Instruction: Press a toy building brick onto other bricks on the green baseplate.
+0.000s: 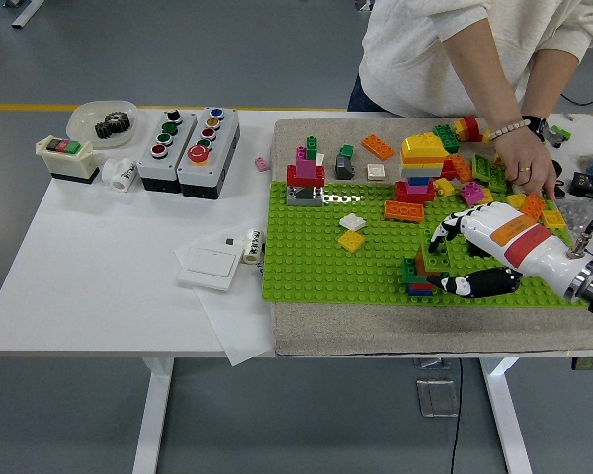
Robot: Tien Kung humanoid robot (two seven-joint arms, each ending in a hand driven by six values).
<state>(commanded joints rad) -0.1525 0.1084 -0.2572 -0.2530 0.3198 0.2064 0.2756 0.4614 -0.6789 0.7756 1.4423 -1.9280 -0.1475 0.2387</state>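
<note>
A: Which step can be judged to be in hand?

B: The pressing itself, it would seem; the right robot hand (445, 259) is reached in from the right over the green baseplate (316, 262); its fingers (437, 237) are curved around a small brick stack (415, 274) near the baseplate's front edge; the thumb is laid low along the front, with its tip just beside the stack.

A: Is the stack gripped?

B: A loose cupping is all that can be made out; a brown brick (421, 261) is seen on top of green, red and blue ones, between fingers and thumb; whether it is actually clasped or only touched cannot be told.

A: And the rest of the scene?

B: The left arm is not seen at all; a person's hand (530, 164) is busy in the loose bricks (489, 170) at the far right of the grey mat (395, 334), well clear of the stack; a red-and-pink tower (304, 176) and a yellow-topped tower (420, 166) are stood at the baseplate's far edge; button boxes (188, 138) are left on the tabletop (99, 267).

A: What is called for next?

B: A straight downward push, studs kept aligned; a tilt could skew the top brick or shift the baseplate.
</note>
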